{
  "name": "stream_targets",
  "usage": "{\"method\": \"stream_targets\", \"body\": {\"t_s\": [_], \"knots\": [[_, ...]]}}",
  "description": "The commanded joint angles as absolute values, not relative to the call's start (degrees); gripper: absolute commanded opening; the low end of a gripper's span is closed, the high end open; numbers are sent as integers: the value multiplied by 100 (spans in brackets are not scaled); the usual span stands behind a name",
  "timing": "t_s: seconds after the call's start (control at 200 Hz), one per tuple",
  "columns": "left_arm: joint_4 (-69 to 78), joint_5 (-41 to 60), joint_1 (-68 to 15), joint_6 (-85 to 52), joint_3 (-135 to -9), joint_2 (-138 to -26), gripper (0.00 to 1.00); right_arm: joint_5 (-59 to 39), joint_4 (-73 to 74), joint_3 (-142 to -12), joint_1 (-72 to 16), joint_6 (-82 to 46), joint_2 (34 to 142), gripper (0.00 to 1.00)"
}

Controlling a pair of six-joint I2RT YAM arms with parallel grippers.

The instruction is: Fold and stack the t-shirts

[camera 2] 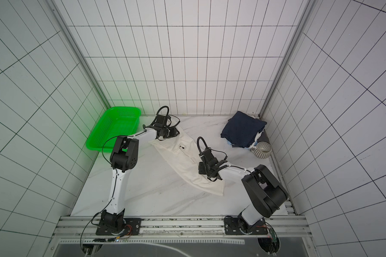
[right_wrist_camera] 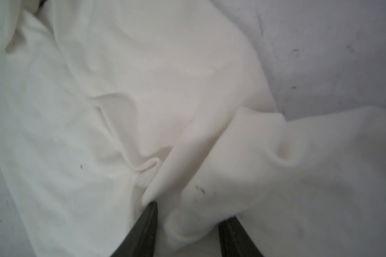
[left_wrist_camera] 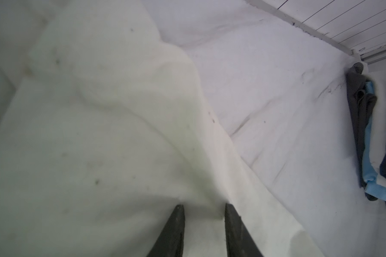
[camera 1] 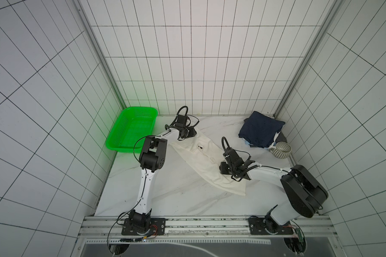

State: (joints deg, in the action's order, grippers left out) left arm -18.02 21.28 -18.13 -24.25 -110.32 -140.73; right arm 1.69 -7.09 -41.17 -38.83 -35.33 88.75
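The cream-white t-shirt point(camera 1: 201, 162) point(camera 2: 183, 160) lies on the table as a long diagonal band, running from near the basket toward the front right. My left gripper point(camera 1: 188, 133) point(left_wrist_camera: 204, 208) is low over its far end, jaws apart, with flat cloth point(left_wrist_camera: 120, 133) between them. At the near end my right gripper point(camera 1: 223, 170) point(right_wrist_camera: 191, 211) also has its jaws apart, and a loose fold of shirt point(right_wrist_camera: 187, 111) bulges between them. In the back right corner sits a stack of folded t-shirts, a navy one point(camera 1: 260, 129) point(camera 2: 242, 130) on top and light blue point(left_wrist_camera: 369, 138) below it.
A green perforated basket point(camera 1: 140, 108) point(camera 2: 124, 108) stands at the back left against the wall. A ribbed grey-white bowl point(camera 1: 281, 150) point(camera 2: 262, 150) sits just in front of the stack, by the right wall. Tiled walls close in three sides.
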Motion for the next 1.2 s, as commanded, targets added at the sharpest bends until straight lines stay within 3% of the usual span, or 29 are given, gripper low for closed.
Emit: {"method": "stream_targets", "body": {"t_s": [0.0, 0.13, 0.225, 0.425, 0.545, 0.85, 1.065, 1.194], "knots": [[-2134, 2430, -1847, -2467, -12052, -14689, 36, 34, -2463, -4038, -4144, -4158, 8495, 50], [-1462, 2970, -1982, -2776, -12638, -15048, 40, 279, -2357, -4100, -4129, -3949, 7457, 60], [-1569, 3177, -2073, -2615, -12770, -14913, 41, 725, -2358, -4126, -4014, -3645, 7553, 59], [-846, 2538, -1955, -2470, -10591, -13326, 50, 534, -2190, -4051, -4229, -3484, 8362, 50], [-657, 2414, -1857, -2613, -10184, -13369, 49, 514, -2133, -3856, -4601, -3899, 8394, 49], [-1000, 3012, -2101, -3038, -11500, -14887, 43, 228, -1992, -3761, -6076, -5301, 8902, 45], [-1079, 3393, -2481, -3162, -12687, -15563, 45, 86, -1863, -4921, -6558, -4955, 9378, 45], [-1392, 3743, -2497, -3156, -13241, -15530, 46, 447, -2272, -5283, -6556, -4784, 9096, 49]]}}
